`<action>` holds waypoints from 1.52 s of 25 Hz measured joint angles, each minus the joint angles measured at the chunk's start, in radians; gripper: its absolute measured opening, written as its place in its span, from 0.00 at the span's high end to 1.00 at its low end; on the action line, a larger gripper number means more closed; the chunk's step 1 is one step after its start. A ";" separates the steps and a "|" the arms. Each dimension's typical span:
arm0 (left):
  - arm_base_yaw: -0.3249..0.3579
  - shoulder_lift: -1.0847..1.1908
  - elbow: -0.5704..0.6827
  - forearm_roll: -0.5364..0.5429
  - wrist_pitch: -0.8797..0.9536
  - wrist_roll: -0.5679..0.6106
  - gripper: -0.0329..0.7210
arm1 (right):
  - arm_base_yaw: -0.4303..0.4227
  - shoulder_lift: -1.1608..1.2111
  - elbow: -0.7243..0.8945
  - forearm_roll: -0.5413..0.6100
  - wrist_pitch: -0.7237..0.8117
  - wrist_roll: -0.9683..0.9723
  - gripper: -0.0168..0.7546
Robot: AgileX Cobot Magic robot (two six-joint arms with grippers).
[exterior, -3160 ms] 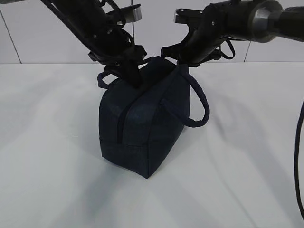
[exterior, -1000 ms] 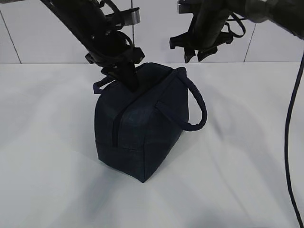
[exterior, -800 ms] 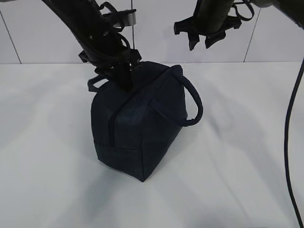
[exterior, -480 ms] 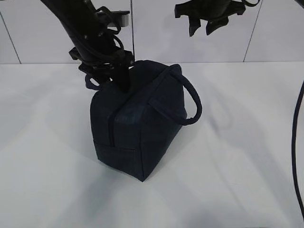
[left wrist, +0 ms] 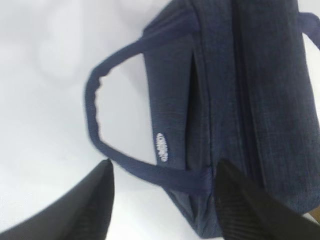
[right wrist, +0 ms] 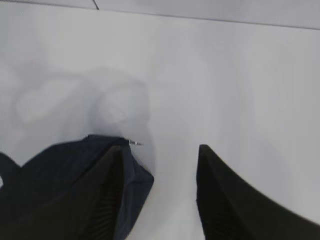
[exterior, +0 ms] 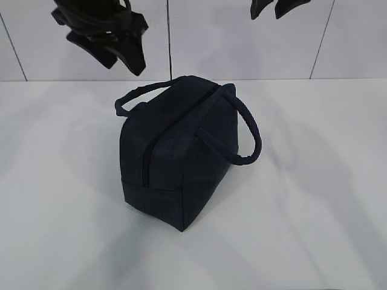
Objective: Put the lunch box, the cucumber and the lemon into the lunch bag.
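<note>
Lunch bag stands upright mid-frame on the white desk, zipper looks shut along the top, both loop handles free. Left claw hangs in the upper left of the exterior view, above the bag, jaws apart, holding nothing. Right claw sits at the top edge, upper right, also spread and empty. Left wrist view shows the bag's white logo between the fingers. A small metal bit, probably the zipper pull, pokes from the bag's end in the right wrist view.

Bright, soft shadows, blurred wrist views.
</note>
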 joint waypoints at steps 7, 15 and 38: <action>0.000 -0.162 0.042 0.044 0.007 -0.029 0.43 | 0.000 -0.254 0.323 0.000 0.000 -0.030 0.51; 0.000 -0.397 0.215 0.044 0.012 -0.032 0.51 | 0.000 -0.567 0.664 0.002 0.000 -0.058 0.51; 0.000 -1.183 0.704 0.048 0.020 -0.032 0.64 | 0.000 -1.496 1.224 0.002 0.011 -0.090 0.51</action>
